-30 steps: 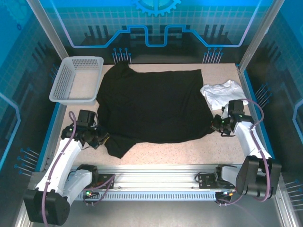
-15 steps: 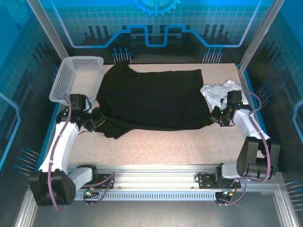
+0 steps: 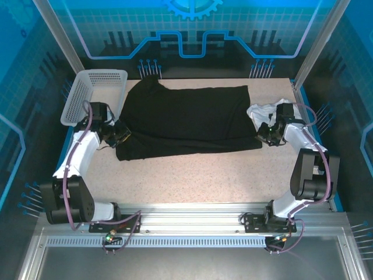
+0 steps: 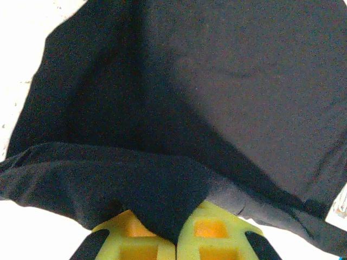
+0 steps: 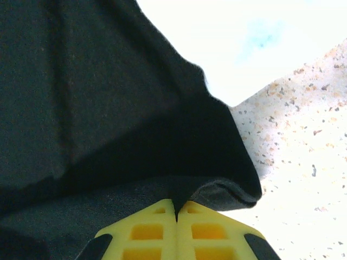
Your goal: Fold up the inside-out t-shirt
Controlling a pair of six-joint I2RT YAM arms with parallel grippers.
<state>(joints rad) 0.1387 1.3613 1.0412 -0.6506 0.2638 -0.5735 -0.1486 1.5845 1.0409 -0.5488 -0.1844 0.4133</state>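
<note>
The jaws of the left gripper (image 4: 176,241) are pressed together, and a point of black cloth is pinched between the yellow pads (image 4: 214,238). That cloth belongs to the inside-out t-shirt (image 3: 186,119). Its edge is drawn up into the grip and falls away in a loose fold to either side of the jaws. Beyond them, a broad, smooth sheet of the shirt is spread away from the gripper.

The jaws of the right gripper (image 5: 177,208) are likewise closed tight, with a rolled hem corner of the same shirt clamped just above the line where the pads meet. From that corner the black cloth is stretched away to the left of the jaws, while speckled table (image 5: 303,135) is exposed to their right.

From above, the shirt is laid between the two grippers as a wide black band, with one gripper at each near corner. A second layer of cloth can be made out along the near edge. The upward face is plain black.

A bunched white garment (image 3: 262,111) is found just beside the right gripper, on its far side. A pale mesh basket (image 3: 93,96) is set just beyond the left gripper, on its far, outer side. Whether the basket touches the shirt cannot be told.
</note>
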